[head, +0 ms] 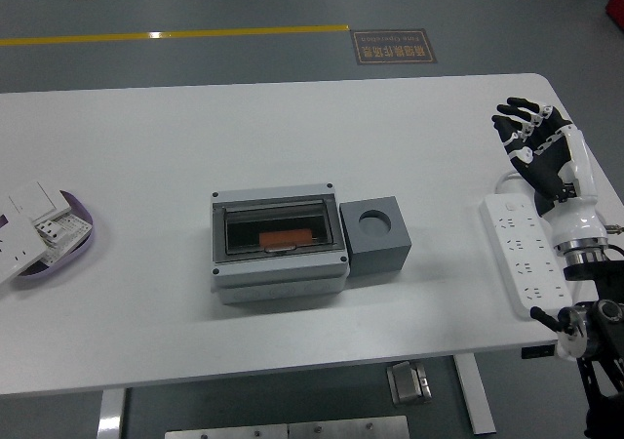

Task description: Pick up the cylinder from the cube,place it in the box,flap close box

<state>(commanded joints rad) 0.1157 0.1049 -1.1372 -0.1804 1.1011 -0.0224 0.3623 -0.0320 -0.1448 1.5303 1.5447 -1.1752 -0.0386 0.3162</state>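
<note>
A grey box (280, 245) with a clear flap lid stands in the middle of the white table (292, 117). The lid lies shut over it. An orange cylinder (286, 237) lies inside, seen through the lid. A dark grey cube (374, 236) with an empty round hole on top touches the box's right side. My right hand (532, 140) hovers at the table's right edge, far from the box, fingers spread and empty. My left arm is out of view.
A white power strip (527, 254) lies on the table below my right hand, its cable curling behind the wrist. A purple tray (60, 248) with white wall switches sits at the left edge.
</note>
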